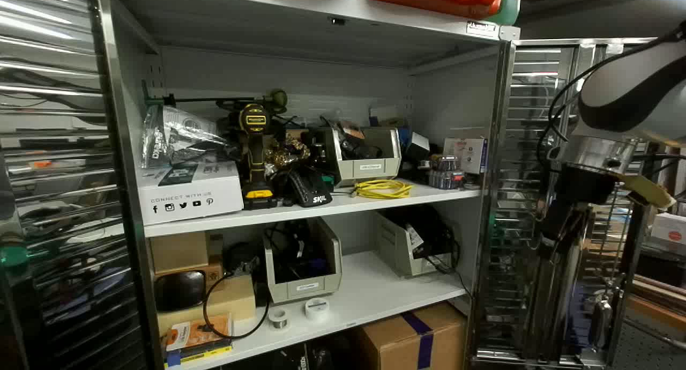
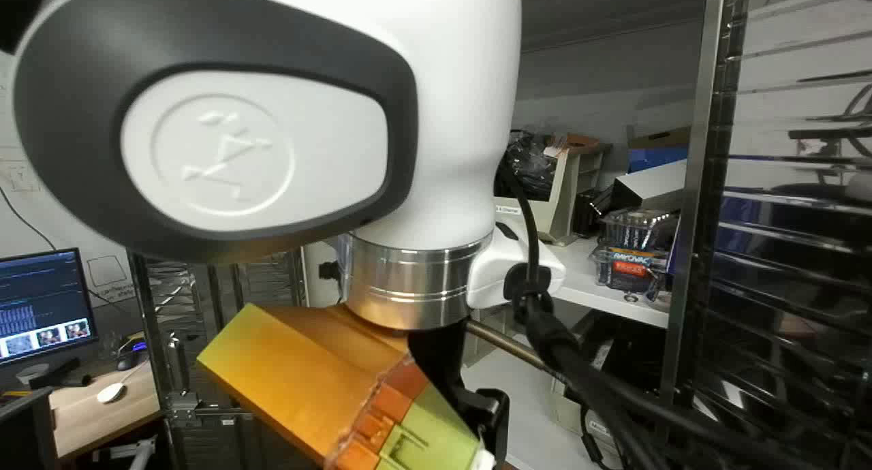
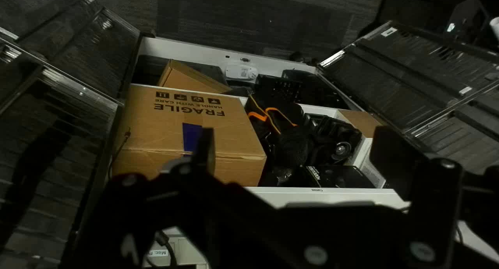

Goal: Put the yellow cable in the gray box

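wrist view shows the gripper (image 3: pixel 295 146) with its fingers well apart and, as far as i see, holding nothing; it points down toward a carton (image 3: pixel 230 134). the yellow cable (image 1: pixel 381 189) lies loosely coiled on the upper shelf (image 1: pixel 289 214), just in front of a gray box (image 1: pixel 370 174). similar boxes (image 1: pixel 284 292) stand on the lower shelf (image 1: pixel 364 279), so which is meant is not certain (i would guess the near one). for the reach, it seems best to stay clear of the cabinet door (image 1: pixel 536 102), come low from the front, pinch several strands together, then lift over the box's front lip before releasing. the cable is outside the dark wrist view. in an exterior view the arm (image 2: pixel 463 116) covers much of the scene and the fingertips do not show; against the shiny door, they are hard to make out.
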`<state>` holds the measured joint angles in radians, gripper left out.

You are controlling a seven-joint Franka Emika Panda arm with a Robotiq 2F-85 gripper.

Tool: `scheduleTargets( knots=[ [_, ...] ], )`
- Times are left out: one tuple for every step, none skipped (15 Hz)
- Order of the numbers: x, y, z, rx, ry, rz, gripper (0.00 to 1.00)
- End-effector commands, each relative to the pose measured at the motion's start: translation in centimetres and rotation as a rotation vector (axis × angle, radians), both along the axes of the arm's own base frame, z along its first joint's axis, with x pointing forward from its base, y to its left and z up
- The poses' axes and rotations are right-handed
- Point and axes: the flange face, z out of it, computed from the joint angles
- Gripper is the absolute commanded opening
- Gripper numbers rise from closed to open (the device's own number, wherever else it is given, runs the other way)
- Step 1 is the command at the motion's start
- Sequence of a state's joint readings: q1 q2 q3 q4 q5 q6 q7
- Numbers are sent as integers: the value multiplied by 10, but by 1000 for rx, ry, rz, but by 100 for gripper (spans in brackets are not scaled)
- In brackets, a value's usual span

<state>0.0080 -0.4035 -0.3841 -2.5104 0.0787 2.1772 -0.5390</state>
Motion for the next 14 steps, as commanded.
scheduleTargets(
  knots=[
    [1, 0, 2, -1, -2, -1, 100],
    [1, -1, 3, -2, -5, -1, 100],
    [1, -1, 4, -2, -6, -1, 100],
    [1, -1, 4, -2, -7, -1, 100],
    [1, -1, 4, -2, -7, -1, 100],
    [1, -1, 4, -2, -7, -1, 100],
    [1, -1, 4, -2, -7, -1, 100],
    [1, -1, 4, -2, -7, -1, 100],
    [5, 0, 3, 9, -8, -18, 100],
    [10, 2, 1, 25, -8, -35, 100],
    [15, 5, 0, 38, -7, -48, 100],
    [22, 8, 0, 48, -6, -66, 100],
    [28, 12, 0, 55, -6, -83, 100],
    [39, 18, 1, 47, -7, -110, 100]
  ],
)
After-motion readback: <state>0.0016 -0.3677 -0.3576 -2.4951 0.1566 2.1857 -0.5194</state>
